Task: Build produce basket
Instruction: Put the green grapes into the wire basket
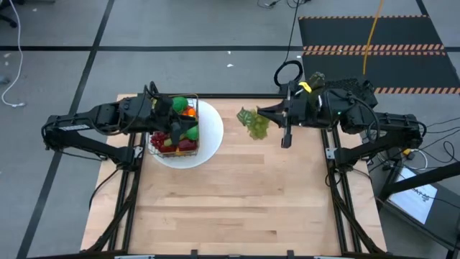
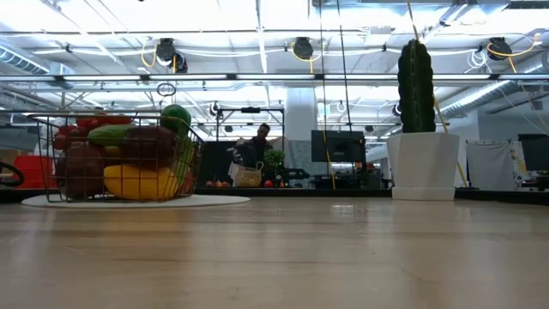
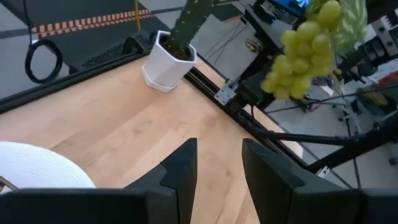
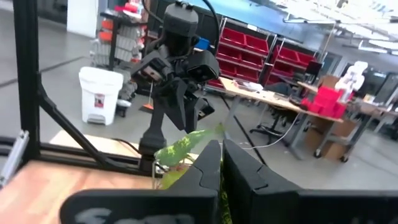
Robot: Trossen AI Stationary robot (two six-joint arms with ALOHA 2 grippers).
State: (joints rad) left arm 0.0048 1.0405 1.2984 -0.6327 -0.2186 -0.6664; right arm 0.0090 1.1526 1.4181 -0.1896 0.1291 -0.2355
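The wire basket (image 1: 175, 133) stands on a round white plate (image 1: 208, 140) at the table's far left. It holds red, green, yellow and orange produce (image 2: 129, 159). My left gripper (image 1: 180, 119) hovers open above the basket, and its fingers (image 3: 219, 168) touch nothing. My right gripper (image 1: 261, 115) is in the air near the far edge, right of the plate, shut on a bunch of green grapes (image 1: 253, 124). The left wrist view shows the grapes (image 3: 305, 50) hanging high. Neither gripper shows in the low view. My right gripper (image 4: 222, 146) pinches the grape bunch between its two fingers at the leafy top end (image 4: 186, 146). The fingers reach in about level from the table's right side. The bunch hangs below them, lifted clear of the table.
A white pot with a green cactus (image 2: 420, 154) stands at the far right corner (image 3: 168, 62), close under my right arm. The wooden table (image 1: 237, 201) is bare across its middle and near half. Black frame rails run along the table's left and right sides.
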